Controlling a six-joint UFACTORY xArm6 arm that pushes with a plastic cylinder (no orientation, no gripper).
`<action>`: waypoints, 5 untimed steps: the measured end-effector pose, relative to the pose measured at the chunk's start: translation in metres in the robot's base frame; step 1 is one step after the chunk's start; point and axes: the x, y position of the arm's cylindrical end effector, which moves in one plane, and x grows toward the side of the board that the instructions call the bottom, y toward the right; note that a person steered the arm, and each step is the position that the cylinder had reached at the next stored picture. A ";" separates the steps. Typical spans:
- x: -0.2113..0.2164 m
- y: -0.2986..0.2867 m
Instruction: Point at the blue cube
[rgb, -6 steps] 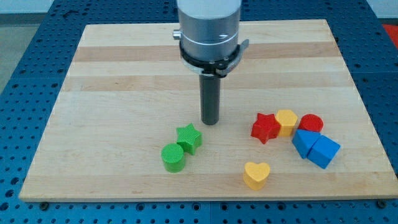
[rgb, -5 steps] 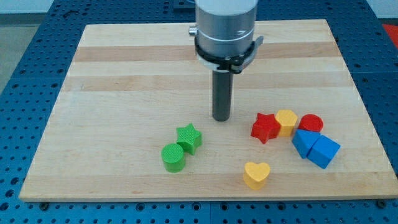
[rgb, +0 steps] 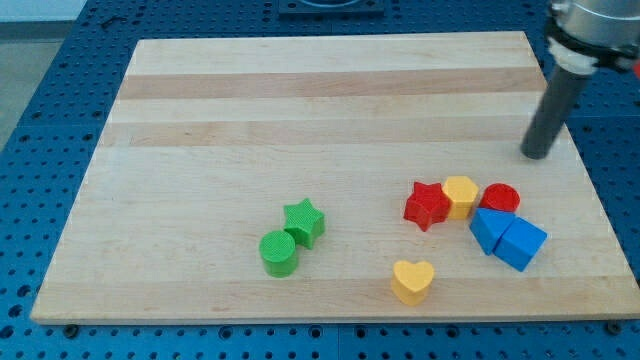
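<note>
I am on the approach, my tip (rgb: 538, 156) bare, holding nothing, well apart at twelve o'clock of the blue cube (rgb: 521, 244); next it must slide toward six, skirting the red cylinder (rgb: 500, 198).

A: My tip (rgb: 537, 156) sits near the board's (rgb: 300, 100) right edge, apart from every block.

B: And the blue cube (rgb: 520, 244)?

A: Toward the view's bottom from it, touching another blue block (rgb: 487, 229), below the red cylinder (rgb: 500, 198).

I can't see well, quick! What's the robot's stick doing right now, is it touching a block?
My tip: touching nothing, up-right of the red cylinder and blue cube.
</note>
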 end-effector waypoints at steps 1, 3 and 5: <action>0.032 0.013; 0.075 0.000; 0.094 -0.040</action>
